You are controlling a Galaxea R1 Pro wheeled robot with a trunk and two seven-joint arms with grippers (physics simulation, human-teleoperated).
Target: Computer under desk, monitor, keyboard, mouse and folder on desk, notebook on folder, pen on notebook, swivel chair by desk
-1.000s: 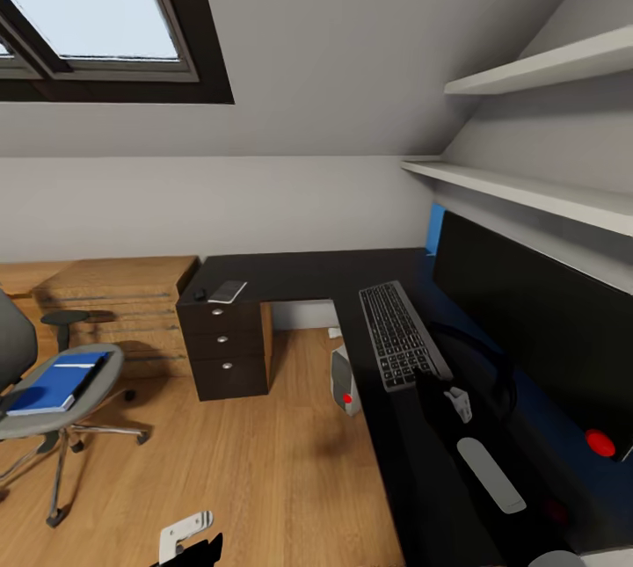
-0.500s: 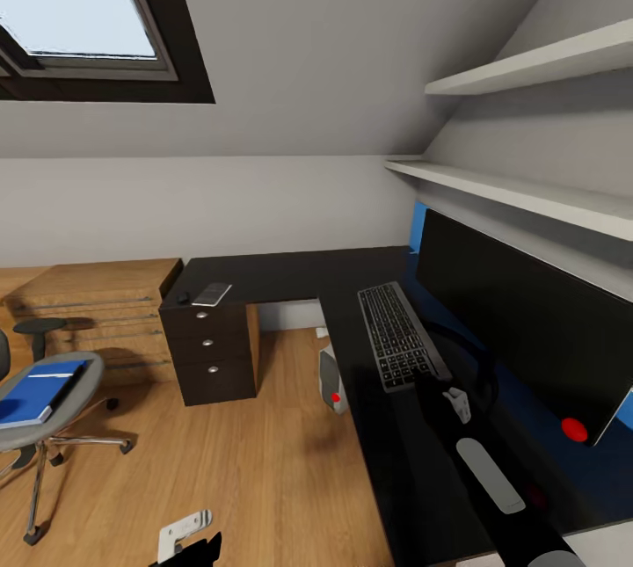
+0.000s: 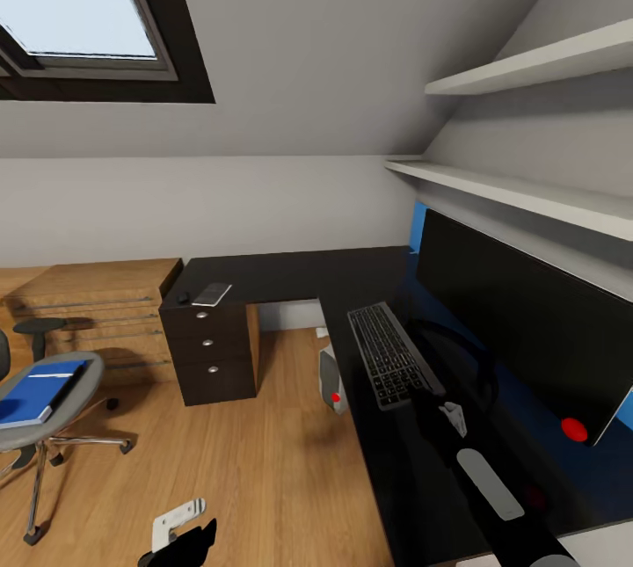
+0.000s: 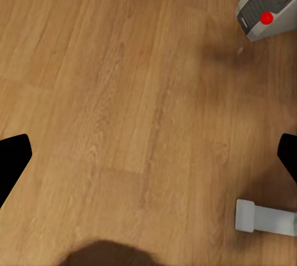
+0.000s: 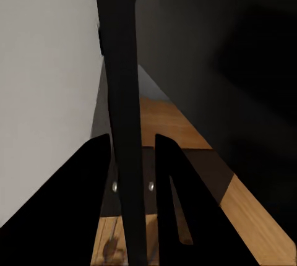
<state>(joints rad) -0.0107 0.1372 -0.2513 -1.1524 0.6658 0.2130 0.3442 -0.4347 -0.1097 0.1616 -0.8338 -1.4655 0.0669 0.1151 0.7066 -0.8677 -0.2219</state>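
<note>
On the black desk [image 3: 281, 272], the right gripper [image 3: 428, 409] sits at the near end of the keyboard [image 3: 388, 354]; in the right wrist view its two dark fingers [image 5: 167, 179] stand either side of a thin dark edge [image 5: 127, 154], pinched on the keyboard. The keyboard lies just beside the monitor [image 3: 519, 303], which stands on the desk under two white shelves [image 3: 492, 189]. The computer [image 3: 329, 379] stands on the wood floor [image 3: 246, 453] at the desk's inner corner. Low over the floor, the left gripper [image 4: 148, 154] hangs with its fingertips [image 4: 12, 158] spread wide, holding nothing. Well apart, the swivel chair [image 3: 35, 426] carries the blue folder [image 3: 35, 391] on its seat. A small grey flat thing [image 3: 211, 293] lies on the drawer unit [image 3: 211, 347].
</note>
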